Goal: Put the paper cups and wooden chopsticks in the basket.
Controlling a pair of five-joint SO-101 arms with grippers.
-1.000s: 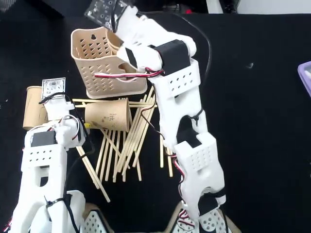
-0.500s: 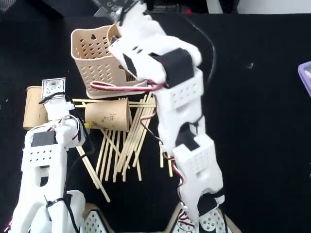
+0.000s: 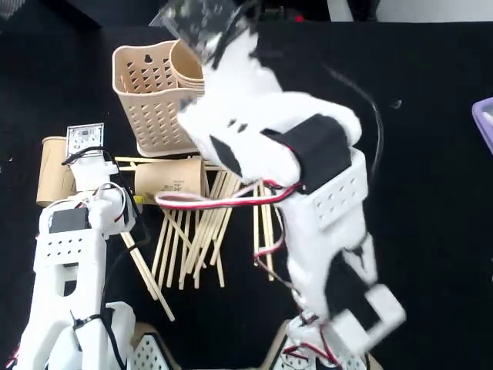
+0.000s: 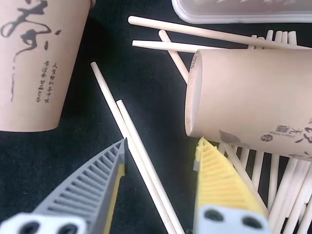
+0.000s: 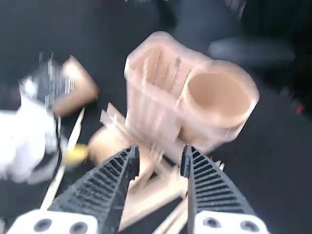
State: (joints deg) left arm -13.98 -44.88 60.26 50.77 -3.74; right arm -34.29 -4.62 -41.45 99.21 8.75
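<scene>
A stack of paper cups (image 3: 187, 65) is seen standing mouth-up inside the basket (image 3: 150, 100), which stands at the far side of the black worktop (image 3: 431, 193). One cup (image 3: 171, 179) is found on its side just in front of the basket, resting across the scattered wooden chopsticks (image 3: 196, 231). Its long axis is laid crosswise to most of the sticks, and its narrower base is turned toward the left arm. Another cup (image 3: 52, 171) is laid on its side well to the outer side of the left arm, apart from the sticks. The left gripper (image 4: 161, 146) is held low between these two lying cups with its fingers spread and nothing between them but two chopsticks on the worktop below. The first lying cup's base is seen just off the yellow finger, so this cup is judged the nearest thing to be taken, and the left arm the nearer one. For a grasp, the fingers would have to be shifted sideways until the cup's body is straddled across its long axis. The right gripper (image 5: 161, 151) is held high over the basket, its fingers parted and empty. No chopstick is seen in the basket.
</scene>
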